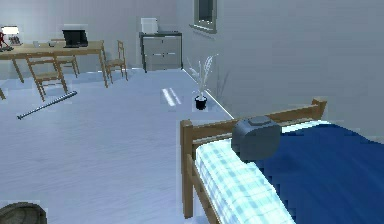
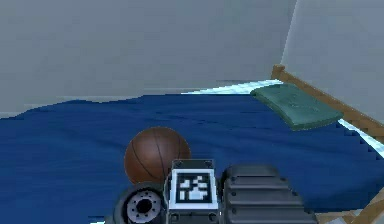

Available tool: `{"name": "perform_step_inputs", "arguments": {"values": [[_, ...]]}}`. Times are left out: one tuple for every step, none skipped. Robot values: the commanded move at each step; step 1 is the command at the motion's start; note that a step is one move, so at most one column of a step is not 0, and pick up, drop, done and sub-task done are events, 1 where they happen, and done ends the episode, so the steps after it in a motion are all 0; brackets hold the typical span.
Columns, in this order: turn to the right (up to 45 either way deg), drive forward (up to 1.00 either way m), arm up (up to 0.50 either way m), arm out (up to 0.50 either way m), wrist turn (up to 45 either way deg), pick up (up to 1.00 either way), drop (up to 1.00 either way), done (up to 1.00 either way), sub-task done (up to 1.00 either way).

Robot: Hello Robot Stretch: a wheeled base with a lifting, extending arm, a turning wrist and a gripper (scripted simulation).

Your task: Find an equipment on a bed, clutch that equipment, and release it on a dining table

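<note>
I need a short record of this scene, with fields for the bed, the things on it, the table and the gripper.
bed: wooden, with a blue blanket
on bed: brown basketball, green pillow, grey boxy object
dining table: forward view's far left, laptop on it
floor: potted plant by the wall
gripper: at the arm side view's bottom edge, basketball just above it in the picture
holding anything: cannot tell

The bed is mostly bare blue blanket, loads of room. Only a basketball by the near edge, a green pillow at the far right corner and a grey boxy object.
</note>
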Motion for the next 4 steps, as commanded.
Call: {"name": "perform_step_inputs", "arguments": {"values": [[0.0,0.0,0.0,0.12,0.0,0.0,0.0,0.0,0.0],[0.0,0.0,0.0,0.0,45.0,0.0,0.0,0.0,0.0],[0.0,0.0,0.0,0.0,45.0,0.0,0.0,0.0,0.0],[0.0,0.0,0.0,0.0,45.0,0.0,0.0,0.0,0.0]]}}
